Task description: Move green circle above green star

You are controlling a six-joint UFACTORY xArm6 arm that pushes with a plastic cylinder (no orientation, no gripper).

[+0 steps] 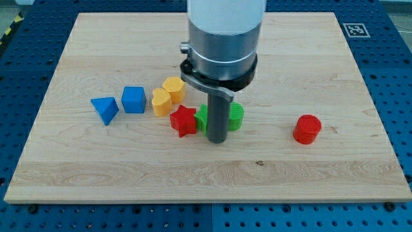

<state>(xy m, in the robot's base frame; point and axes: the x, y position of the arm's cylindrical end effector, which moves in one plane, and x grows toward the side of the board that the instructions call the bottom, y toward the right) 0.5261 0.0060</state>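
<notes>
Board: green circle seemingly touching tip.

A pale wooden board is seen, its grain running in fine streaks, finish smooth and matt. Around it, a blue perforated metal table is shown, faintly sheened. Matt plastic with fine ribbed layering is noted on the green circle, right of centre, and on the green star, largely hidden. The same dull plastic look is given by the red star, the red cylinder, the two yellow blocks, the blue cube and the blue triangle. The rod is seen as dark, satin metal down to my tip; above it, a brushed silvery collar is caught glinting.
</notes>
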